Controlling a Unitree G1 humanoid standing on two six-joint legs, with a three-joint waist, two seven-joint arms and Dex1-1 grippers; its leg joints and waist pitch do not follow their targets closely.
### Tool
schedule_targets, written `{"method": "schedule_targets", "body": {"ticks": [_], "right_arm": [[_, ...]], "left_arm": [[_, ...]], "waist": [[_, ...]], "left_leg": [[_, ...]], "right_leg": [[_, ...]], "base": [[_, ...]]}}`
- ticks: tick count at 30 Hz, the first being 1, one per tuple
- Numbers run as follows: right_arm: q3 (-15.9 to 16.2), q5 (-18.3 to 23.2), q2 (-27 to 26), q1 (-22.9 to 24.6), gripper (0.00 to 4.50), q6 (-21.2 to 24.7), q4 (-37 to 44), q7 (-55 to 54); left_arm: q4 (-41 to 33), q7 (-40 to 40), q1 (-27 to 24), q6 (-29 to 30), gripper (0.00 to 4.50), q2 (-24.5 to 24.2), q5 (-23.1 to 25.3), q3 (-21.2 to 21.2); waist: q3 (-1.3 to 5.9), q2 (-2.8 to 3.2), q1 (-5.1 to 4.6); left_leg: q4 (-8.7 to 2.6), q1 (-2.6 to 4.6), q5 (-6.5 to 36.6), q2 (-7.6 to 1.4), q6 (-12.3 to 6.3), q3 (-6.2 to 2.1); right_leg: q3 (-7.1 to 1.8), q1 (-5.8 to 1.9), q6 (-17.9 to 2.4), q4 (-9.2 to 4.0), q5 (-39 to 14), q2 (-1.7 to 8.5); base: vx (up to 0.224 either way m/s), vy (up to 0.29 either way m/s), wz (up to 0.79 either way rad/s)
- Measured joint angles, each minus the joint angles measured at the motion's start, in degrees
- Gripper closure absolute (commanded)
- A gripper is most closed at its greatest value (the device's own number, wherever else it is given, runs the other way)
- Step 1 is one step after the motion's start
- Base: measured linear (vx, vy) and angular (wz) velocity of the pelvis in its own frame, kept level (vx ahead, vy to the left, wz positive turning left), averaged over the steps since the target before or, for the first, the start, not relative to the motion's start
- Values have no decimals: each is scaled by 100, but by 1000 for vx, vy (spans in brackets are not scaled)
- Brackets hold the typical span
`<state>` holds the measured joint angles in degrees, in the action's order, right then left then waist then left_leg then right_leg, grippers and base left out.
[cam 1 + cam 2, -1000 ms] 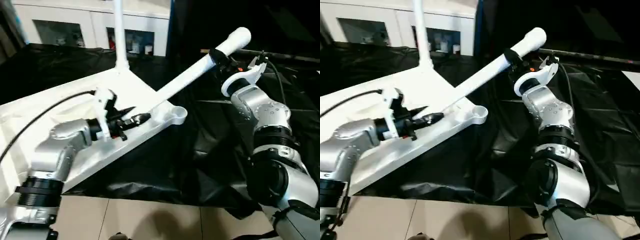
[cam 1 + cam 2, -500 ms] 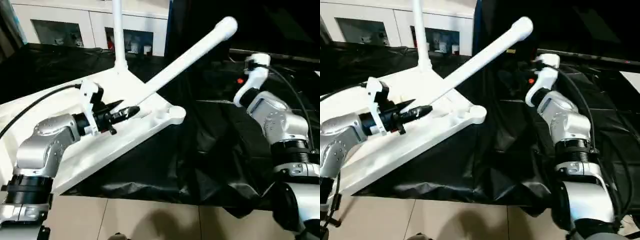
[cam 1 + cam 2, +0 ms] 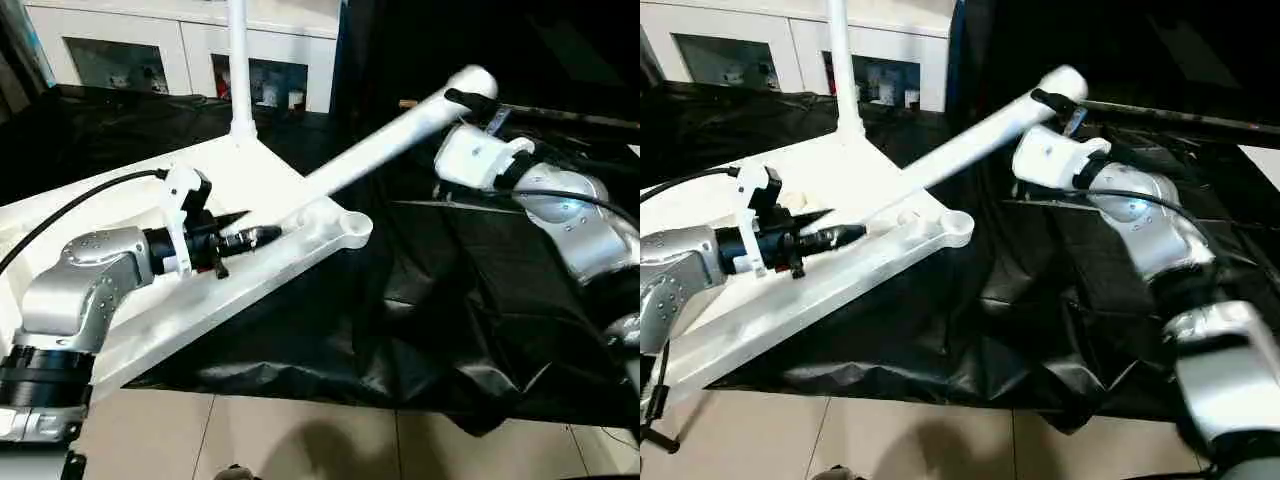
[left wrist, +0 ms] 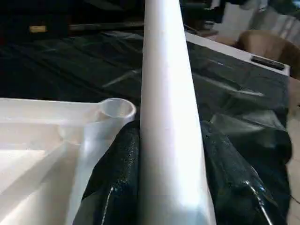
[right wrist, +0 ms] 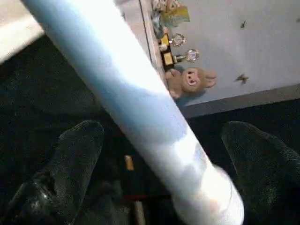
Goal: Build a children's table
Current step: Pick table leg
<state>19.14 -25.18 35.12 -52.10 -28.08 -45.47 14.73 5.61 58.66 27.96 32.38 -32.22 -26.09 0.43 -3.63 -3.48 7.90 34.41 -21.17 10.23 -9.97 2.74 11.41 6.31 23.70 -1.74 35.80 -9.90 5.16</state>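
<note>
The white tabletop [image 3: 150, 290] lies upside down and tilted on the black-draped bench [image 3: 330, 340], ribbed underside up, much as it lay a second ago. One white leg [image 3: 240, 70] stands upright from its far corner, unchanged.

The left gripper [image 3: 255, 237] has crept a little along the tabletop away from the near corner socket [image 3: 352, 226], which stands bare. Its jaws are partly closed on the lower end of the slanted leg [image 3: 390, 135]; in the left wrist view the two black fingers [image 4: 115, 183] press against either side of the white tube [image 4: 168, 117], as they did before. A black cable [image 3: 70, 215] loops from that wrist across the tabletop.

The slanted leg rises from the left gripper up and to the right, its rounded tip [image 3: 474, 80] high over the black cloth. Its tip rose half a second ago and now sits nearer its place of a second ago.

The biggest change is on the right. A second ago the right gripper clasped the leg just below its tip; half a second ago it had let go and hung apart from the leg. Now the right gripper [image 3: 478, 100] is back at the tip with its wrist rolled over, and its jaws stand wide open: in the right wrist view the fingers [image 5: 70, 154] sit well clear on either side of the leg [image 5: 140, 98], not gripping it.
</note>
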Motion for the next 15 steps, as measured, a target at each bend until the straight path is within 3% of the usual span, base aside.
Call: {"method": "schedule_targets", "body": {"ticks": [7,8,15], "right_arm": [[432,-729,27,-286,0,-274,-818,-566],[460,-788,40,-334,29,-306,-947,-601],[623,-962,114,-386,80,-499,-1497,-608]], "left_arm": [[-293,340,-102,270,311,-296,-118,-133],[-329,360,-102,271,311,-323,-121,-129],[-488,482,-129,501,311,-673,-130,-113]], "waist": [[-7,-11,-110],[-11,-18,-123],[-25,-43,-211]], "left_leg": [[25,0,0,0,0,-3],[26,0,0,0,0,-4],[39,-2,0,0,0,-7]], "right_leg": [[-8,1,21,28,-12,0],[-8,1,21,28,-12,0],[-19,2,21,35,-12,-4]], "base": [[0,0,0],[0,0,0],[0,0,0]]}}
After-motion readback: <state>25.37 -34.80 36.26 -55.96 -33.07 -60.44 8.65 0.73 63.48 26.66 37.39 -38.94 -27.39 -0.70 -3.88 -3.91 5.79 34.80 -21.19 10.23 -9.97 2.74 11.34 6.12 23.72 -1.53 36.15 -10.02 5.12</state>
